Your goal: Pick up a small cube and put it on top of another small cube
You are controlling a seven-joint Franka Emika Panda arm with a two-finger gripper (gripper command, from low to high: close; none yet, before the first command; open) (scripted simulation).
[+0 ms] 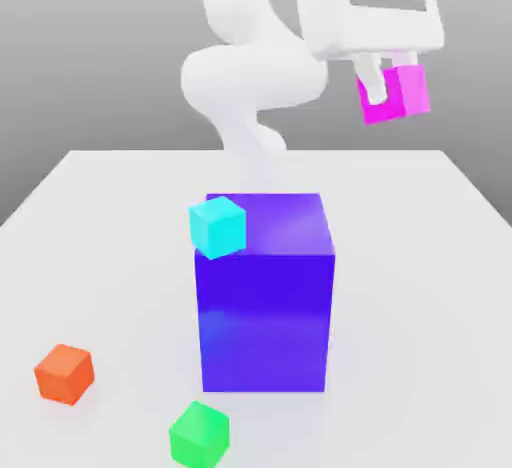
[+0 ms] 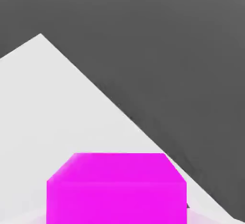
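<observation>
My gripper (image 1: 390, 84) hangs high above the table at the exterior view's upper right, shut on the small magenta cube (image 1: 398, 94). In the hand view that magenta cube (image 2: 116, 189) sits close up, with the white table's corner behind it. The small bright green cube (image 1: 199, 435) rests on the table near the front edge, far below and to the exterior view's left of my gripper.
A big blue-purple block (image 1: 266, 291) stands mid-table, with a cyan small cube (image 1: 218, 226) at its upper front-left corner. An orange small cube (image 1: 64, 373) lies at the front left. The white table (image 1: 420, 286) has open surface on the right.
</observation>
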